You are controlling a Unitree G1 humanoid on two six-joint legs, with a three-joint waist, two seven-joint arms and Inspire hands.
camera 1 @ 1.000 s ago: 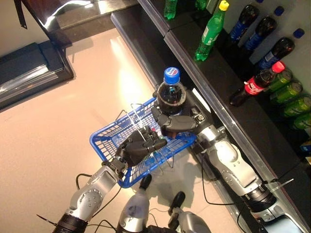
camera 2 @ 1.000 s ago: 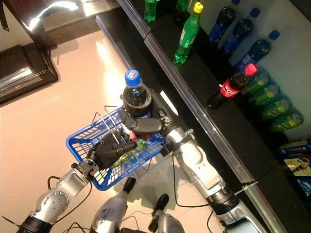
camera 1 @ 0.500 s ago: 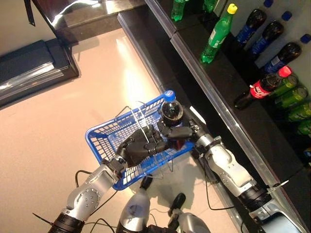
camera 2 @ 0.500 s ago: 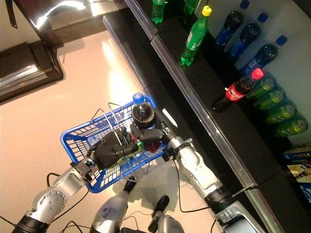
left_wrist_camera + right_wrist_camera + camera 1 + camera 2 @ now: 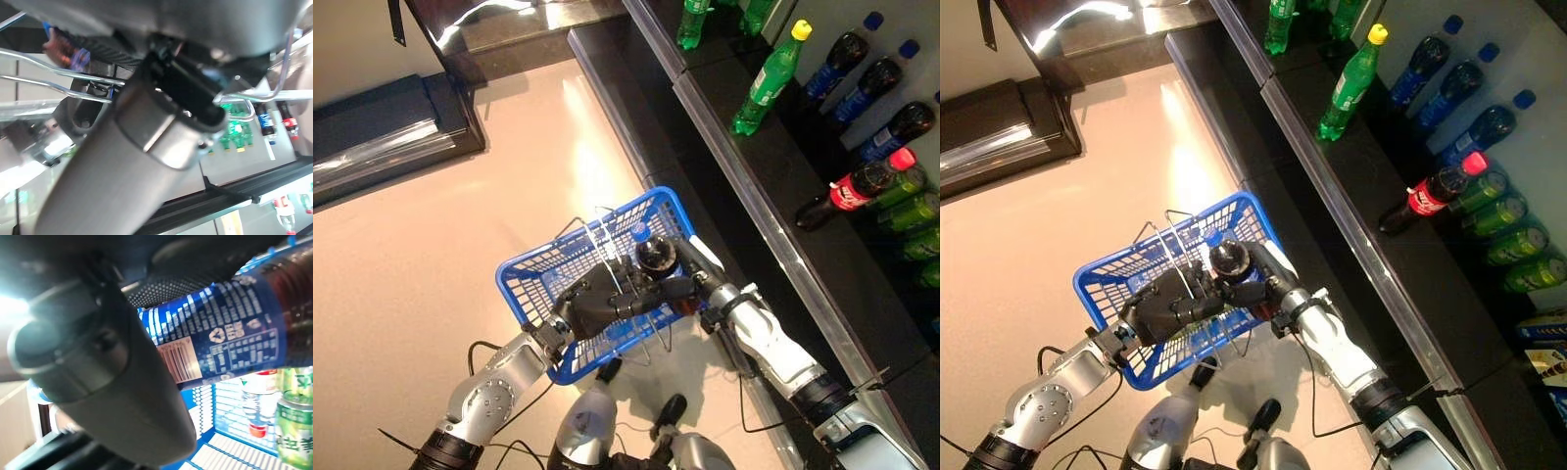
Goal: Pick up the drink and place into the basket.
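Blue wire basket hangs above the pale floor, carried by the left hand, whose fingers are curled round the basket's metal handles; the left wrist view confirms wire handles running past the hand, though most of that view is blocked by dark and grey bulk and little else can be read there. Right hand reaches into the basket's near right corner, fingers wrapped round the drink, a dark cola bottle with a blue label; from above only its shoulder and a bit of blue cap show, the body hidden behind the hands and basket wall. The right wrist view shows the bottle label close up with the thumb pressed across it, grip closed on the bottle. Whether the bottle's base rests on the basket floor cannot be told. Other contents glimpsed past the bottle in the right wrist view: a green can and a clear bottle with red on it (both partly cut off). To the right, a dark shelf carries a green bottle with yellow cap, a red-capped cola bottle, blue-capped dark bottles and green cans, the last cut by the frame edge
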